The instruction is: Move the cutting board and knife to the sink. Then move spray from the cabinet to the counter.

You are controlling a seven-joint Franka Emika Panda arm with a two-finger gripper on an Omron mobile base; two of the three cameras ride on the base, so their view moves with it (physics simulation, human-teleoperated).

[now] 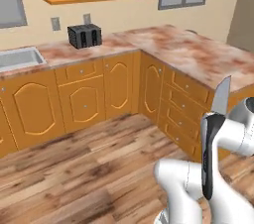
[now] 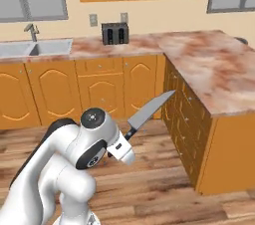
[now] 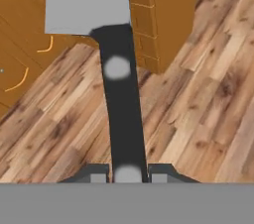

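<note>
hand view is showing the gripper point(image 3: 128, 172) squeezing nearly closed on the dark handle of the knife point(image 3: 119, 84), holding it up over the floor for carrying to the sink point(image 2: 35, 49).

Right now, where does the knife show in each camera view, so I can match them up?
Left base view: knife at lower right, blade tip up, in front of the corner drawers.
Right base view: knife at centre, blade slanting up and right from the arm's end.
Hand view: knife runs up the middle, handle clamped in the tool.
Shared landmark: toaster on the counter.
</note>
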